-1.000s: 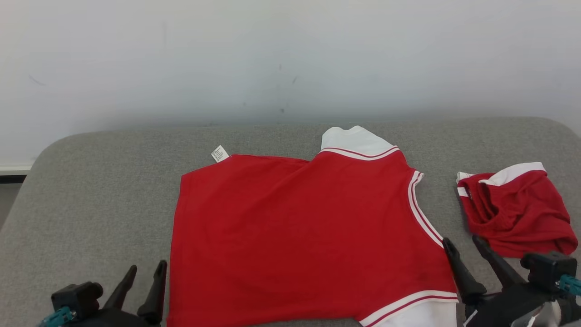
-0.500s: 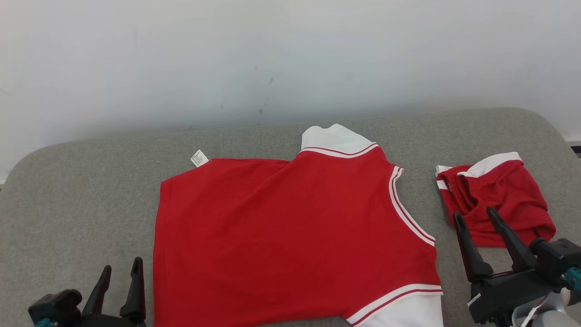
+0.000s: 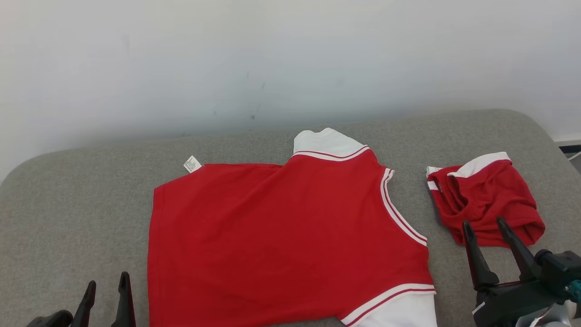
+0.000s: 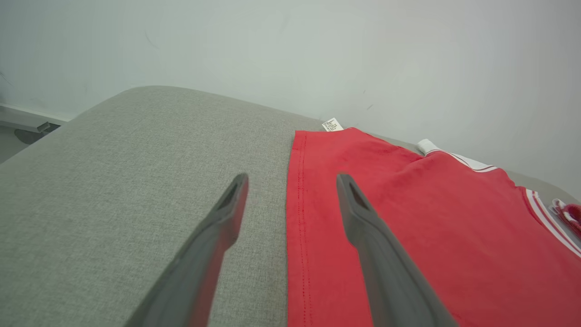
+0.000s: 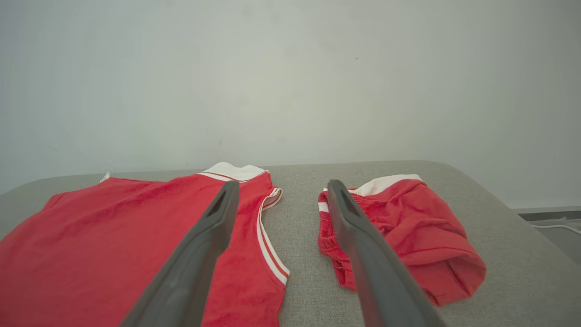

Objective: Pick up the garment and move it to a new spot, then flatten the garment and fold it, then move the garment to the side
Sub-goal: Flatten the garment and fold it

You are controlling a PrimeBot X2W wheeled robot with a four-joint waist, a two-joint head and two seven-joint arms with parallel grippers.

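A large red garment [image 3: 281, 236] with white striped trim lies spread flat in the middle of the grey padded table [image 3: 68, 204], a white label [image 3: 192, 164] at its far left corner. My left gripper [image 3: 107, 281] is open and empty at the near left; in the left wrist view the left gripper [image 4: 292, 177] straddles the hem of the garment [image 4: 408, 218] above the cloth. My right gripper [image 3: 484, 222] is open and empty, its tips at the near edge of a small bunched red garment [image 3: 485, 200]. In the right wrist view the right gripper [image 5: 283, 183] spans the gap between the two pieces.
A white wall [image 3: 290, 59] rises just behind the table. The padded top curves down at its left and right ends. A pale cable [image 5: 553, 225] lies on the floor beyond the right end. Bare grey surface lies left of the large garment.
The head view has swung right, so everything slid left. My right gripper moved from the large garment's right edge toward the small bunched one. The left gripper sank lower in view.
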